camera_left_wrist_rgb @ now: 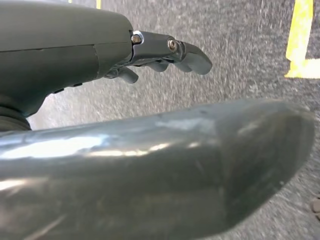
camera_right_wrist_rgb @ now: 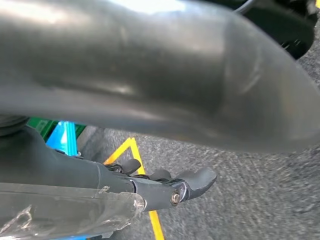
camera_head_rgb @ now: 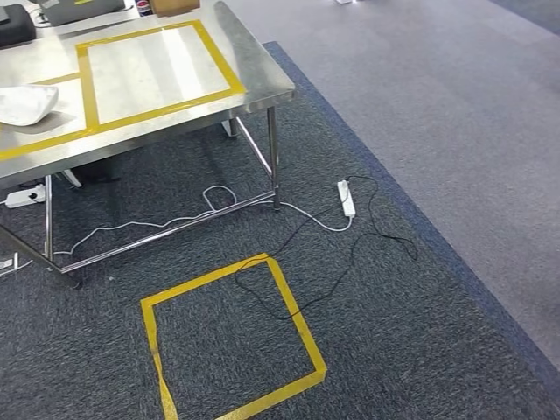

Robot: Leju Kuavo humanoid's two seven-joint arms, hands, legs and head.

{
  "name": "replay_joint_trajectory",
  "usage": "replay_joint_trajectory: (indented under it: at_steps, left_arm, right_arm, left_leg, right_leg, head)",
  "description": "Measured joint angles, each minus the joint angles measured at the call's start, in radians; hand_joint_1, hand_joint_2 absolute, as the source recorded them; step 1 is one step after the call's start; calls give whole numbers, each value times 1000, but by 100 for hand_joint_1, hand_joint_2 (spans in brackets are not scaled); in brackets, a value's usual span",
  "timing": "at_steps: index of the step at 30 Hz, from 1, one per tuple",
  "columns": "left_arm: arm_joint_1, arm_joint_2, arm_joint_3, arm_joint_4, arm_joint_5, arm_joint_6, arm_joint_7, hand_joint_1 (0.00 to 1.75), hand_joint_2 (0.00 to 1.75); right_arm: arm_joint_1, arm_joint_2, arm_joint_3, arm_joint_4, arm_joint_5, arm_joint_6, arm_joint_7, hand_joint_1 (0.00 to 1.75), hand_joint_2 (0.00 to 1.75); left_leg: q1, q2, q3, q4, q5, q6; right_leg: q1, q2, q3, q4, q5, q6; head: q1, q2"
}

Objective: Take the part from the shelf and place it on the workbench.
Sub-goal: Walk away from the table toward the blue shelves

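A white curved part [camera_head_rgb: 26,103] lies on the steel workbench [camera_head_rgb: 264,70] at its left side, beside a yellow taped rectangle [camera_head_rgb: 158,66] with nothing in it. In the left wrist view my left hand [camera_left_wrist_rgb: 124,150] hangs over dark carpet with its fingers [camera_left_wrist_rgb: 177,50] stretched out straight, holding nothing. My right hand [camera_right_wrist_rgb: 151,75] also hangs over carpet with its fingers [camera_right_wrist_rgb: 188,182] extended, and nothing is between them and the thumb.
A yellow taped square [camera_head_rgb: 231,341] marks the carpet in front of the bench. A white power strip [camera_head_rgb: 346,198] and loose black and white cables lie by the bench leg [camera_head_rgb: 273,157]. Lighter grey floor spreads to the right. Dark equipment [camera_head_rgb: 13,24] sits at the bench's back.
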Motion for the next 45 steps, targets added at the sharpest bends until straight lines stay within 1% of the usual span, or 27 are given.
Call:
replay_joint_trajectory:
  at_steps: [2,4,5,6,8,9,11,13,14,15,18,20,22,24,26,27,28,29,31,33,35,37,39,41,43,44,45]
  left_arm:
    - [-1,3,4,0,3,7,13,0,0]
    - [-1,5,10,0,8,22,26,0,0]
    - [-1,6,14,0,9,36,36,0,0]
    - [-1,7,17,0,9,64,53,0,0]
    - [-1,12,26,0,16,143,94,0,0]
    - [-1,16,35,0,34,186,111,0,0]
    - [1,30,74,0,104,228,125,0,0]
    - [3,45,134,0,181,226,126,0,0]
    - [3,51,165,0,214,216,123,0,0]
    - [2,54,194,0,244,204,120,0,0]
    - [-1,59,278,-1,317,179,115,0,0]
    - [-4,59,326,-1,340,170,113,0,0]
    - [-9,58,359,-1,352,162,113,0,0]
    - [-13,56,380,-1,349,153,112,0,0]
    - [-11,56,390,-1,325,139,111,0,0]
    - [-9,56,390,-1,299,129,109,0,0]
    - [-6,57,384,-1,260,117,106,0,0]
    - [-5,57,374,-1,214,105,103,0,0]
    - [-2,57,343,-1,138,98,93,0,0]
    - [-3,56,318,-1,112,109,77,0,0]
    - [-5,55,306,-1,112,117,67,0,0]
    - [-8,52,300,-1,120,110,67,0,0]
    - [-10,50,298,-1,134,90,74,0,0]
    - [-7,50,298,-1,142,74,80,0,0]
    - [-2,49,298,-1,146,69,83,0,0]
    - [-1,49,298,-1,146,67,84,0,0]
    - [-2,49,298,-1,145,64,85,0,0]
  right_arm:
    - [-1,0,0,0,1,-1,1,0,0]
    - [-4,0,0,0,1,-3,1,0,0]
    - [-4,0,0,0,0,-4,1,0,0]
    - [-2,0,-1,0,0,-6,1,0,0]
    - [4,1,-1,0,-2,-12,4,0,0]
    - [3,1,-1,0,-5,-16,6,0,0]
    - [-1,2,-3,0,-11,-25,7,0,0]
    - [-3,4,-5,0,-16,-32,7,0,0]
    - [-2,4,-6,0,-18,-34,7,0,0]
    - [0,4,-7,0,-20,-35,7,0,0]
    - [-2,4,-11,0,-26,-35,3,0,0]
    - [-4,5,-13,0,-28,-32,-1,0,0]
    - [-2,5,-15,0,-28,-29,-2,0,0]
    - [0,5,-16,0,-28,-29,-3,0,0]
    - [-2,5,-17,0,-27,-29,-3,0,0]
    - [-2,5,-17,0,-26,-28,-3,0,0]
    - [-2,5,-17,0,-23,-27,-3,0,0]
    - [-1,5,-17,0,-19,-26,-2,0,0]
    - [1,5,-17,0,-11,-24,0,0,0]
    - [-1,5,-17,0,-10,-24,1,0,0]
    - [-2,5,-17,0,-10,-24,2,0,0]
    - [2,5,-17,0,-10,-24,2,0,0]
    - [7,5,-17,0,-9,-24,3,0,0]
    - [4,5,-17,0,-9,-23,4,0,0]
    - [0,5,-17,0,-9,-23,4,0,0]
    - [0,5,-17,0,-9,-23,4,0,0]
    - [2,5,-17,0,-9,-23,4,0,0]
  left_leg:
    - [9,-48,67,-135,63,-1]
    - [15,-92,100,-209,80,2]
    - [15,-94,101,-216,76,6]
    - [14,-81,98,-214,78,13]
    - [15,-55,97,-215,83,25]
    - [17,-40,97,-217,85,31]
    - [14,-8,96,-217,86,35]
    - [12,26,96,-216,85,36]
    - [12,40,96,-216,85,35]
    - [12,53,97,-216,84,34]
    - [8,85,103,-215,79,20]
    - [4,103,107,-215,78,7]
    - [7,114,110,-217,77,-6]
    - [11,79,96,-182,46,-15]
    - [10,27,41,-63,-21,-16]
    - [9,14,5,7,-50,-14]
    - [8,8,-22,57,-62,-13]
    - [7,5,-34,73,-53,-11]
    - [8,-9,-3,-6,15,-6]
    - [13,-58,53,-138,76,-2]
    - [16,-87,79,-200,87,2]
    - [14,-67,80,-205,87,12]
    - [15,-42,81,-207,91,26]
    - [14,-13,81,-208,91,34]
    - [11,19,81,-208,90,36]
    - [10,35,82,-207,89,36]
    - [9,49,83,-207,88,35]
  right_leg:
    - [1,28,-8,9,2,8]
    - [2,52,-22,19,5,18]
    - [1,64,-30,22,8,24]
    - [-2,75,-37,20,12,30]
    - [-2,53,-52,38,1,40]
    - [-1,25,-69,74,-23,44]
    - [-2,-35,-124,199,-93,53]
    - [-8,-56,-164,300,-132,59]
    - [-10,-62,-157,299,-125,60]
    - [-12,-68,-130,260,-102,60]
    - [-9,-120,-19,72,-36,52]
    - [-4,-129,-4,37,-33,40]
    - [-4,-105,-11,36,-29,27]
    - [-7,-83,-11,31,-23,14]
    - [-9,-60,-14,29,-17,5]
    - [-8,-46,-16,29,-16,3]
    - [-8,-32,-17,30,-14,2]
    - [-7,-16,-18,30,-13,2]
    - [-8,15,-18,30,-10,6]
    - [-6,43,-22,35,-8,14]
    - [-5,67,-33,39,-5,24]
    - [-8,82,-43,36,0,35]
    - [-6,37,-62,67,-21,44]
    - [-3,-33,-113,177,-85,52]
    - [-7,-57,-172,304,-139,58]
    - [-9,-60,-181,327,-142,59]
    - [-9,-63,-167,308,-125,59]
  head:
    - [-1,0]
    - [-1,0]
    - [-2,0]
    - [-2,0]
    - [2,0]
    - [6,0]
    - [14,0]
    - [13,0]
    - [13,0]
    - [13,0]
    - [13,0]
    - [10,0]
    - [8,0]
    - [6,0]
    - [1,0]
    - [-1,0]
    - [-1,0]
    - [-1,0]
    - [-1,0]
    - [-1,0]
    - [0,0]
    - [0,0]
    - [8,0]
    - [16,0]
    - [16,0]
    - [16,0]
    - [16,0]
